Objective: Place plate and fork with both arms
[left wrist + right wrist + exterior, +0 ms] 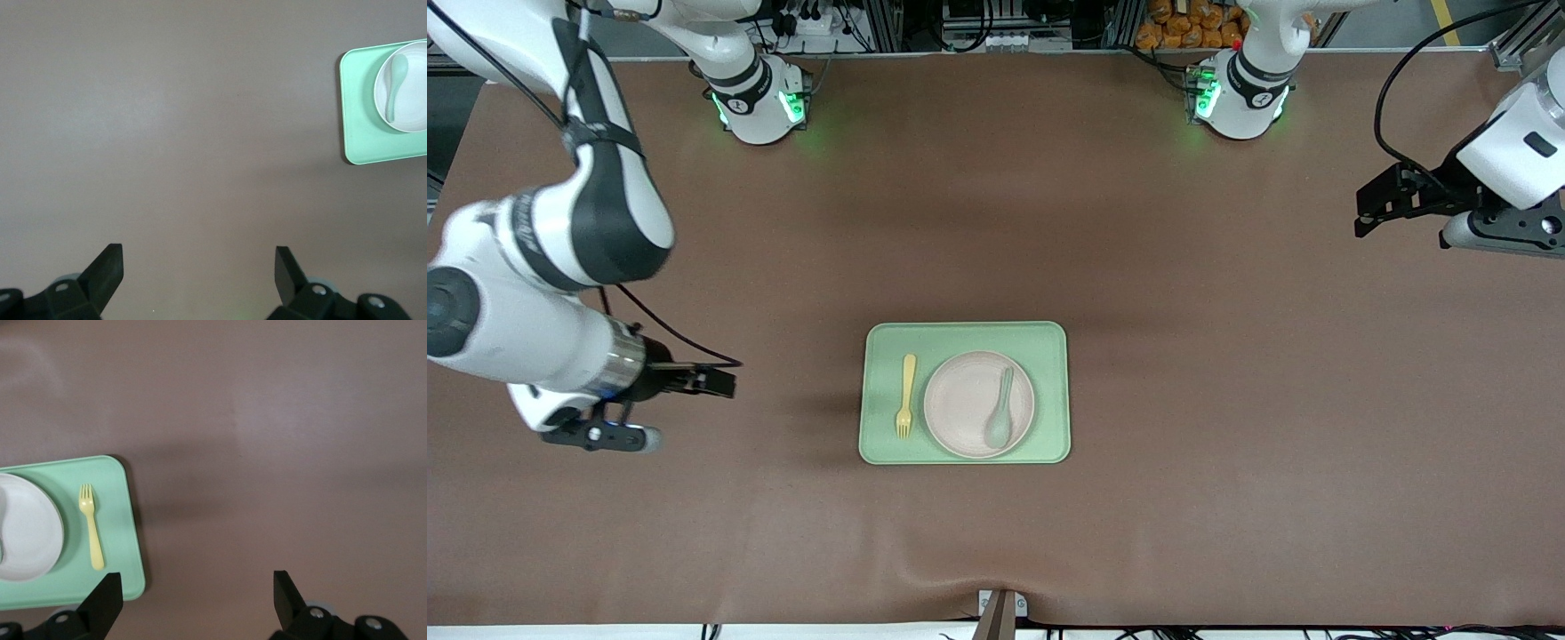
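- Brown counter [1227,373]; green tray [964,336] at centre.
- Plate [966,391] on tray, spoon [1000,418] in it; fork [906,396] at plate's nine o'clock.
- My left tool [199,267] and right tool [197,590] hang wide, empty, over bare counter.
- Placing looks done.

Left hand [199,267] spread over table [167,133]; spoon [396,83] on plate [417,110].

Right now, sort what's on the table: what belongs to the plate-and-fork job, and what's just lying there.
Job:
- plate, on the tray
- fork, on the tray beside the plate
- left gripper, open
- right gripper, open

Lying about:
- spoon, in the plate
- tray
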Robot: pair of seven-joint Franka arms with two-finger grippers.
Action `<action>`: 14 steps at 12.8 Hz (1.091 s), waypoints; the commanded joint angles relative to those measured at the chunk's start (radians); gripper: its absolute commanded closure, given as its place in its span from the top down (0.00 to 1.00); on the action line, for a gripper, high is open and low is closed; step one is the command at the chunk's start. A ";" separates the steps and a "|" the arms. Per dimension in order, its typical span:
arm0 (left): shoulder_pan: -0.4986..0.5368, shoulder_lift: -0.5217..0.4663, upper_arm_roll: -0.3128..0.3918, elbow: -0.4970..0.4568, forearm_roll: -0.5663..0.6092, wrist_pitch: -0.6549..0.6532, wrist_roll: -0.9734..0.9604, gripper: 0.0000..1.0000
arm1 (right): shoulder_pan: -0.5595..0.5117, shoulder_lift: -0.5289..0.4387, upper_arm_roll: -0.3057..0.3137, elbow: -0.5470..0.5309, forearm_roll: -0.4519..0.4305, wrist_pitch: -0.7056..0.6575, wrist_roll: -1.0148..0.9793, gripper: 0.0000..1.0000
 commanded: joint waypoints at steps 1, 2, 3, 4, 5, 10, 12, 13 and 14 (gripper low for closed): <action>-0.001 0.000 -0.006 0.003 0.012 0.004 -0.014 1.00 | -0.016 -0.094 0.016 -0.003 -0.029 -0.082 -0.013 1.00; -0.001 0.000 -0.006 0.003 0.012 0.004 -0.017 1.00 | -0.022 -0.123 0.016 -0.006 -0.030 -0.088 -0.022 1.00; -0.004 0.000 -0.006 0.003 0.012 0.004 -0.018 1.00 | -0.020 -0.140 0.002 -0.006 -0.030 -0.091 -0.011 1.00; -0.007 0.000 -0.008 0.003 0.012 0.004 -0.020 1.00 | -0.020 -0.166 -0.005 -0.011 -0.029 -0.096 -0.008 1.00; -0.011 0.000 -0.008 0.003 0.010 0.004 -0.021 1.00 | -0.022 -0.192 -0.018 -0.020 -0.029 -0.109 0.003 1.00; -0.013 0.001 -0.009 0.001 0.013 0.004 -0.023 1.00 | -0.020 -0.373 -0.031 -0.192 -0.029 -0.093 0.006 1.00; -0.013 0.001 -0.011 0.000 0.012 0.004 -0.023 1.00 | -0.019 -0.434 -0.031 -0.241 -0.029 -0.103 0.006 1.00; -0.014 0.003 -0.011 0.000 0.012 0.004 -0.023 1.00 | -0.019 -0.476 -0.031 -0.294 -0.029 -0.090 0.006 1.00; -0.013 0.003 -0.014 0.000 0.013 0.004 -0.023 1.00 | -0.019 -0.499 -0.031 -0.324 -0.029 -0.080 0.007 1.00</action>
